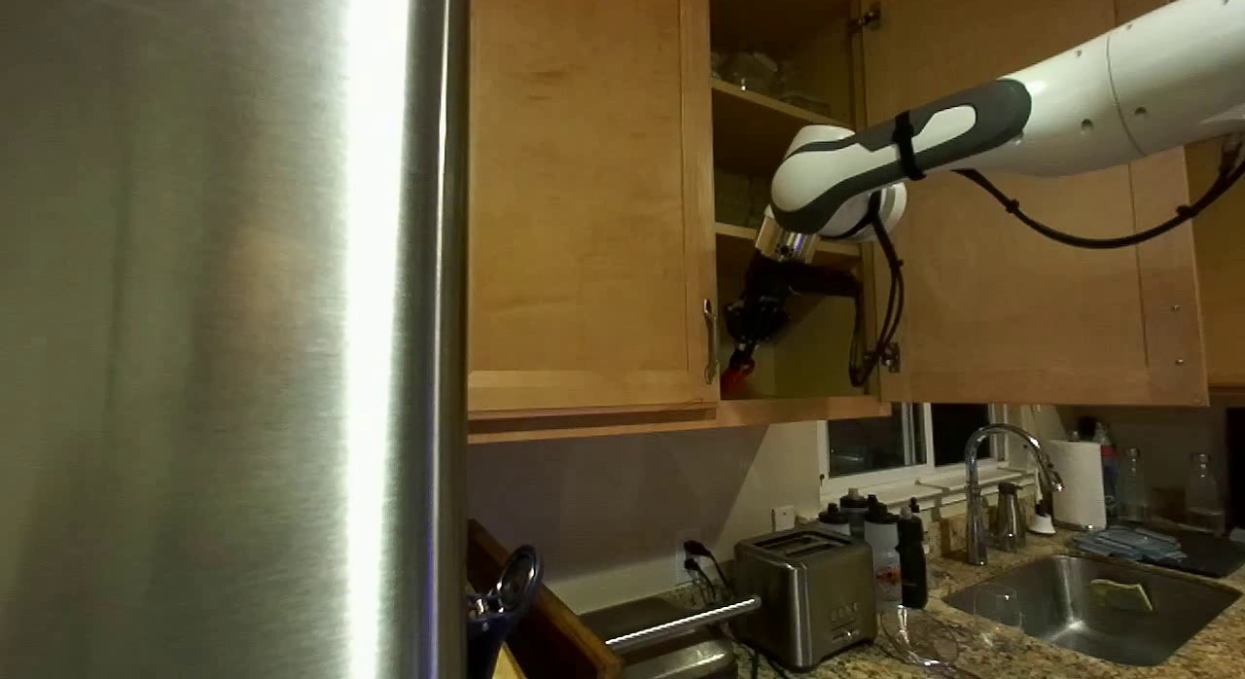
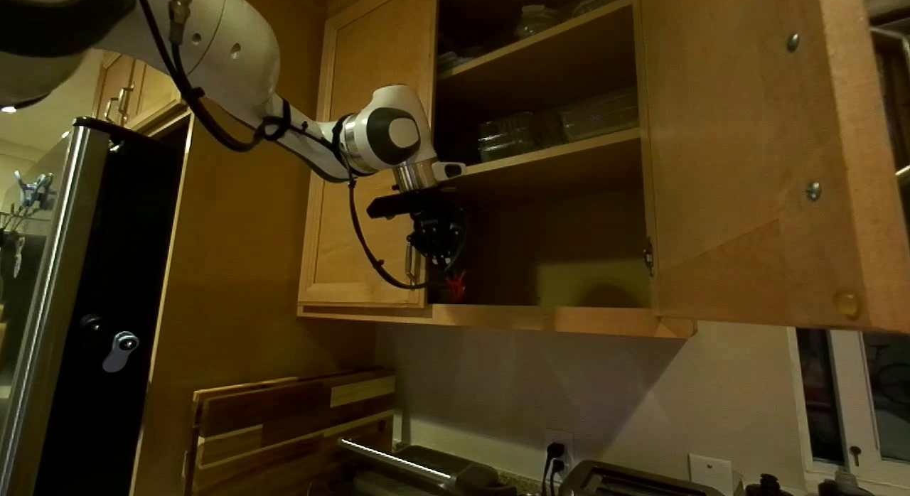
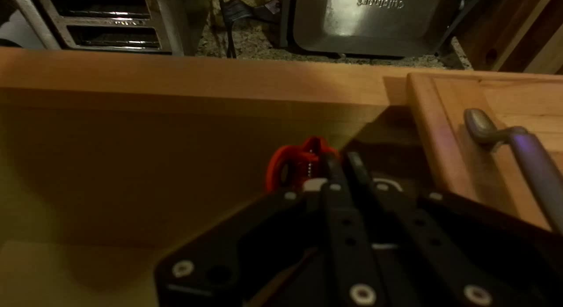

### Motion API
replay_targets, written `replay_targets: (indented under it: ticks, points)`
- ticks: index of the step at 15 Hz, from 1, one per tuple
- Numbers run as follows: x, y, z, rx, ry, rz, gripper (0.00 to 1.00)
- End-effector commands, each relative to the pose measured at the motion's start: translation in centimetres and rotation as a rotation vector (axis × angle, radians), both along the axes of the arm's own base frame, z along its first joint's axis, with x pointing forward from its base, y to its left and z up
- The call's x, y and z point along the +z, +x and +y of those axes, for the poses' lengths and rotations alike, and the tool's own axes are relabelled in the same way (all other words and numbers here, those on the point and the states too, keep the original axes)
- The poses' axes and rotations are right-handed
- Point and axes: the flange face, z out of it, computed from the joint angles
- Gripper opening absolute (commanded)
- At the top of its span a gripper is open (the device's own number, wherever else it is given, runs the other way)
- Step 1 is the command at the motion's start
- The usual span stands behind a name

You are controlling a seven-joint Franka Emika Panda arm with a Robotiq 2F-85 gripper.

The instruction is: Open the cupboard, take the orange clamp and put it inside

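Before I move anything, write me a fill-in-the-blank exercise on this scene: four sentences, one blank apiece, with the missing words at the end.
1. The orange clamp is in the ____ visible compartment of the cupboard.
2. The door that bears the bar handle stands ____.
3. In the wrist view, the top of the toaster shows ____ slots.
4. The lettering on the flat-topped steel appliance reads ____.

Missing words: lowest; shut; two; Cuisinart.

In the wrist view, the gripper partly hides the orange clamp; the top edge cuts off the toaster.
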Motion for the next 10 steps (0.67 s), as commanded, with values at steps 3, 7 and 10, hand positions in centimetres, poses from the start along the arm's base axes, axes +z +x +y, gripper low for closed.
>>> replay_targets:
  ticks: [3,7,10]
  points:
    - [0.4,1.4,-2.1,-0.045,-0.004,-0.021,0.03]
    - [0.6,1.8,-3.0,-0.06,-0.004,-0.027,0.03]
    - [0.9,2.0,-3.2,-0.063,-0.009,-0.033,0.03]
